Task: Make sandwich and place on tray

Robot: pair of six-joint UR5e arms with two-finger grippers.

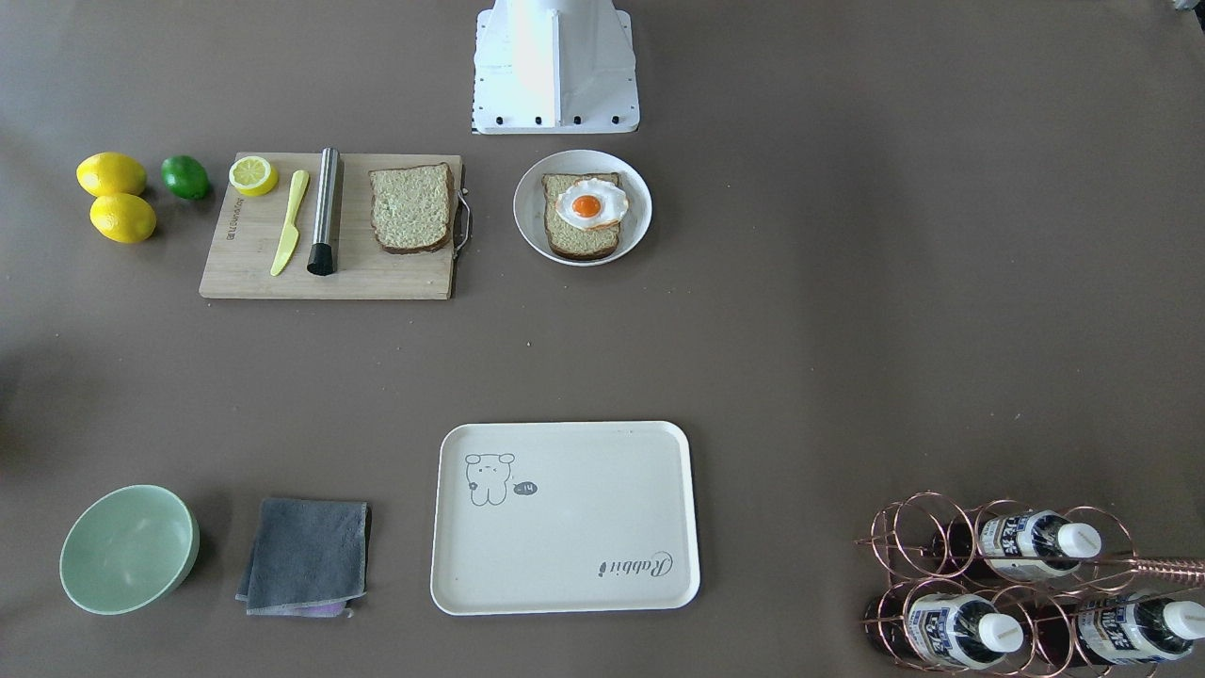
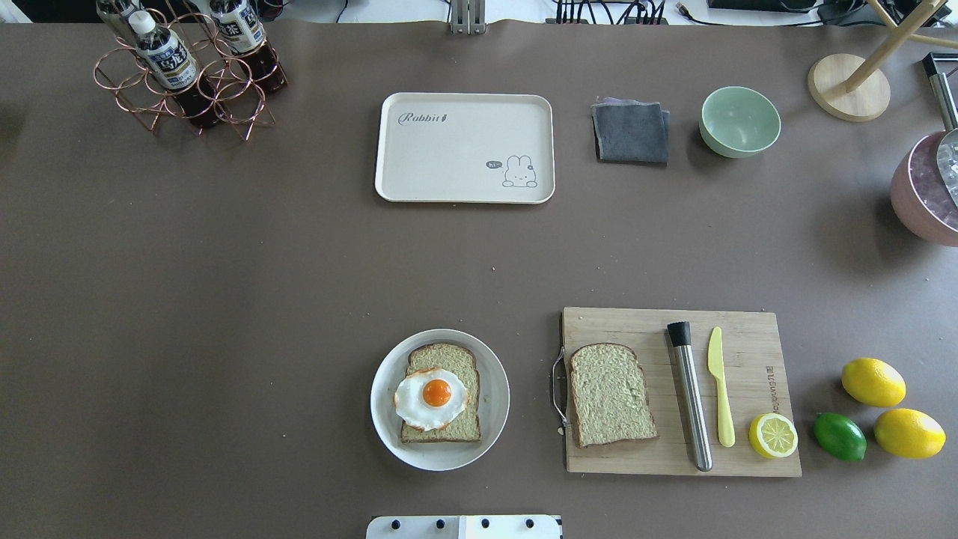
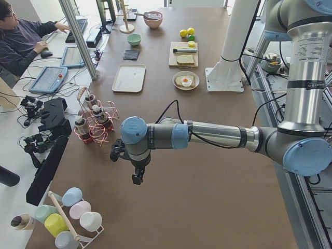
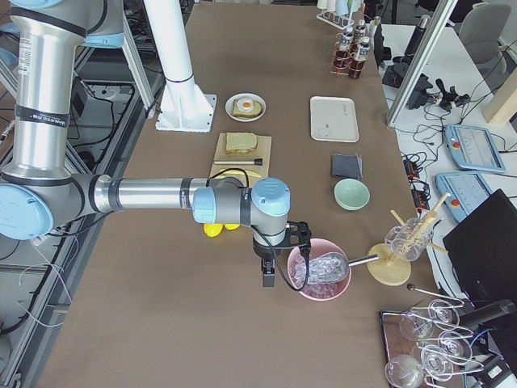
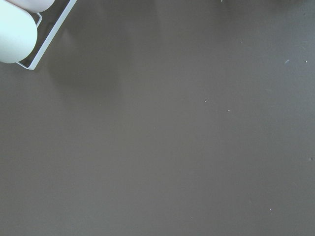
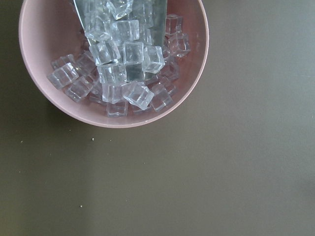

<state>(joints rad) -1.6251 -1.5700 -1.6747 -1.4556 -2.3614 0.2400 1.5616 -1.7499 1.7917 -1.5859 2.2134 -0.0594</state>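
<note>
One bread slice with a fried egg on top lies on a white plate, also in the front view. A second bare slice lies on the wooden cutting board. The cream tray is bare at the far middle; it also shows in the front view. My left gripper hangs over bare table far to the left. My right gripper hangs beside the pink ice bowl. I cannot tell whether either is open or shut.
A steel muddler, yellow knife and lemon half share the board. Two lemons and a lime lie beside it. A grey cloth, green bowl and bottle rack stand at the far edge.
</note>
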